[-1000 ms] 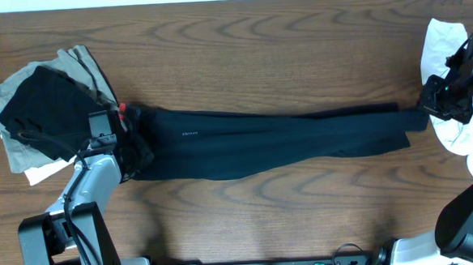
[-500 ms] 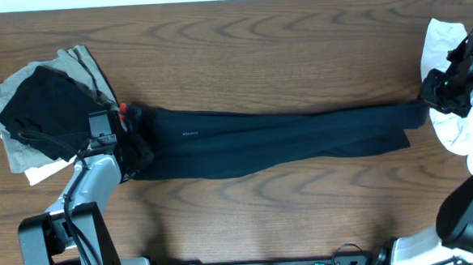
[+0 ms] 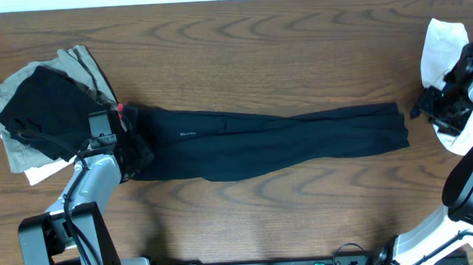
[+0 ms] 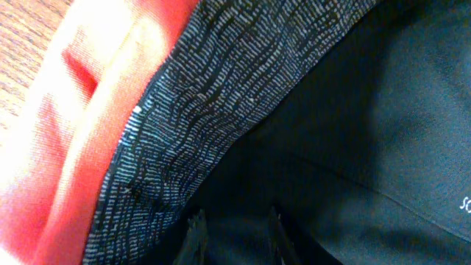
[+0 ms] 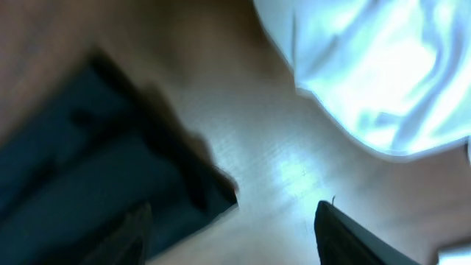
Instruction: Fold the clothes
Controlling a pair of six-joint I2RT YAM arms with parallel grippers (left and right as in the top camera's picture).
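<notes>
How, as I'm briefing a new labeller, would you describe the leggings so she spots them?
On the wooden table, look between the heap of khaki, black and white clothes at one end and the white shirt at the other. The black leggings lie stretched out there. Only they are long and narrow, with a grey patterned waistband edged in coral-red.

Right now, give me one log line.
leggings flat, folded lengthwise | left gripper part open at waistband | right gripper open, off ankle end, near white shirt
</notes>
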